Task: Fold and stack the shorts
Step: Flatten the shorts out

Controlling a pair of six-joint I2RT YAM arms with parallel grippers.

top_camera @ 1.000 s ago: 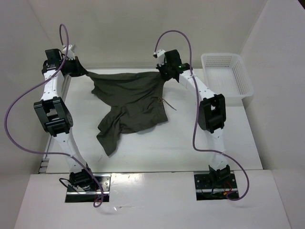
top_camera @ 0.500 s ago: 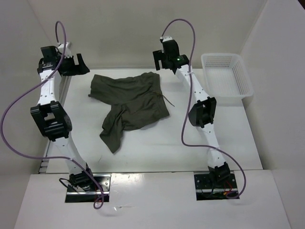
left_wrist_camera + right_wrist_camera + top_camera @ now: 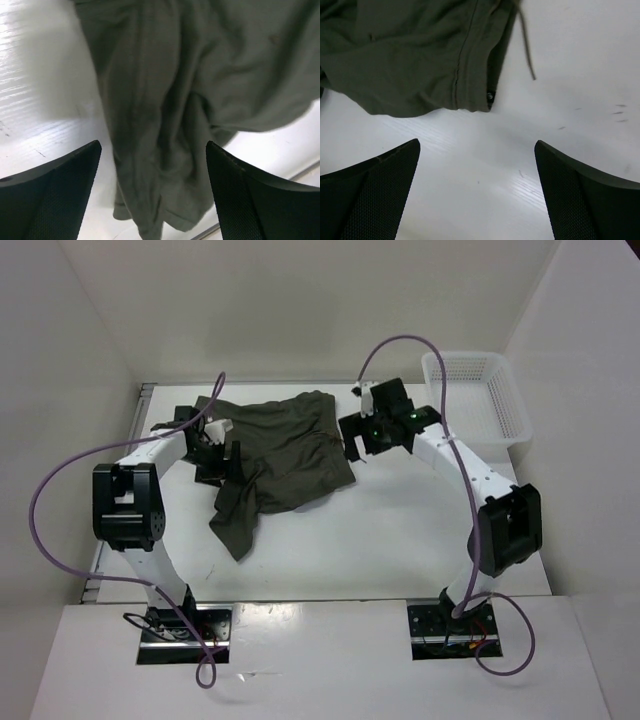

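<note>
The dark olive shorts lie crumpled on the white table, waistband toward the right and one leg trailing to the near left. My left gripper hangs open over their left side. In the left wrist view its fingers straddle a bunched leg of the shorts without touching it. My right gripper is open just off the shorts' right edge. In the right wrist view, bare table lies between the right gripper's fingers. Beyond them are the shorts' waistband corner and the thin drawstring.
A white mesh basket stands at the back right of the table, beyond the right arm. White walls close in the table on the left, back and right. Purple cables loop off both arms.
Both grippers have opened and let go of the shorts' top edge, which dropped flat onto the table. Both arms then swung down from the back toward the shorts' sides.
</note>
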